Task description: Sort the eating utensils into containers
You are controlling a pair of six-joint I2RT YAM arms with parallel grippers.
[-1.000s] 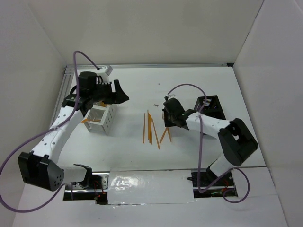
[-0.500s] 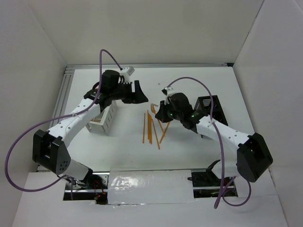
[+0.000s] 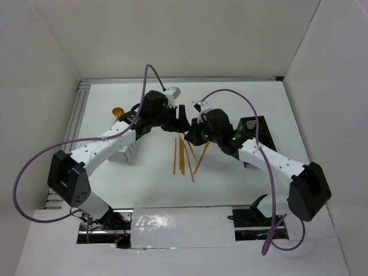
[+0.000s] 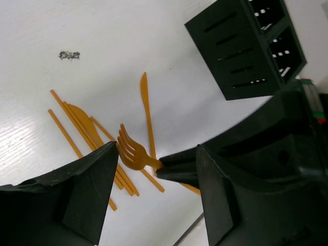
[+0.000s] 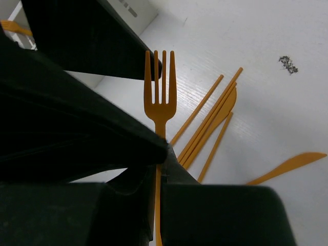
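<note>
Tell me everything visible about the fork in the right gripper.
The fork is thin, orange and plastic-looking, with four straight tines and a slim handle. The right gripper is shut on the handle, holding it raised above the loose utensils. Its tines stick out between the open left gripper's fingers; contact there is unclear.

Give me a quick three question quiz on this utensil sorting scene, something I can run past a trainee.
1. True or false: the right gripper is shut on an orange fork.
2. Pick one. The left gripper is: A, shut and empty; B, open, close to the fork's tines; C, shut on a knife.
3. Short answer: what colour is the caddy that shows in the left wrist view?

Key: 1 true. 2 B. 3 black.
</note>
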